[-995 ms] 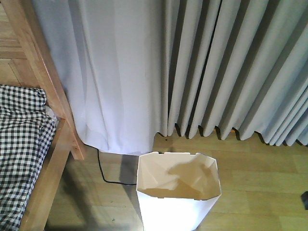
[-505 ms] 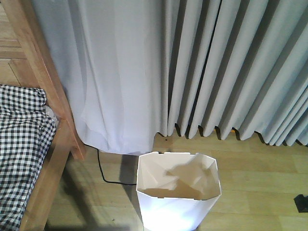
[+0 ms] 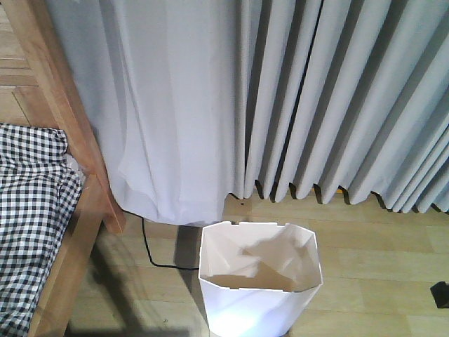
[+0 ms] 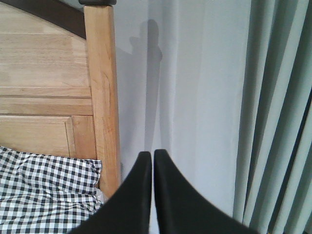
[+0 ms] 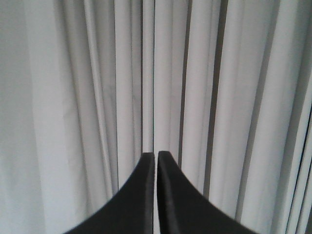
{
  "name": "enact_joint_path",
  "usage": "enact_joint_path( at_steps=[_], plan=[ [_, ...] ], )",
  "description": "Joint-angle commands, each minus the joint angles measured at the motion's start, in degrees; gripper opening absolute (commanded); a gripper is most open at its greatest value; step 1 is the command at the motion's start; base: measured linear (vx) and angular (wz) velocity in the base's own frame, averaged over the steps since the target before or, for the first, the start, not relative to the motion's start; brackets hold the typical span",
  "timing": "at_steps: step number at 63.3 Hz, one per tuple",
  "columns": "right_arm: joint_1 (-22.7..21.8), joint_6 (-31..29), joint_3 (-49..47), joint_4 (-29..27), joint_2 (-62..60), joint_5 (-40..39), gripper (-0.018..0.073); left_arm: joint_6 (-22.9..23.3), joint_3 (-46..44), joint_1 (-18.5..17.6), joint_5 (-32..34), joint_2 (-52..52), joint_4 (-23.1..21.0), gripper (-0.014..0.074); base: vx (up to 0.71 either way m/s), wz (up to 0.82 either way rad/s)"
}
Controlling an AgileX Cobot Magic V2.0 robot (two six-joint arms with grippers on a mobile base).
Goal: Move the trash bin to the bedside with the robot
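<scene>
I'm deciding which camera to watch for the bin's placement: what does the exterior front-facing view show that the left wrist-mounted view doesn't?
Only the front-facing view shows the trash bin standing on the wooden floor, a black cable running under the curtain, and a small dark object at the right edge. Only the left wrist view shows the left gripper, closed and holding nothing, and the bed's headboard panel. Both show the wooden bed post, the checked cover and the pale curtain.

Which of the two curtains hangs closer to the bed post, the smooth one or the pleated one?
The smooth white curtain hangs right beside the wooden bed post; the grey pleated curtain hangs farther right, behind the trash bin.
</scene>
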State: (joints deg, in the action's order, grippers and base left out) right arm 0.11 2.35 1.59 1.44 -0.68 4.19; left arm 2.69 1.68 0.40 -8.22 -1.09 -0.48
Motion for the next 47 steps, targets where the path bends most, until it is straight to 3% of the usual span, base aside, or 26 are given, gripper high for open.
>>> enact_joint_path(
  at_steps=[1,47],
  plan=[
    [0.1,0.1,1.1,0.6,-0.5,-4.7,-0.0011,0.5,1.6,-0.2,4.1,-0.5,-0.5,-0.0006,0.0,0.0],
    [0.1,0.1,1.1,0.4,-0.5,-4.7,-0.0011,0.5,1.6,-0.2,4.1,-0.5,-0.5,-0.0006,0.0,0.0]
  ],
)
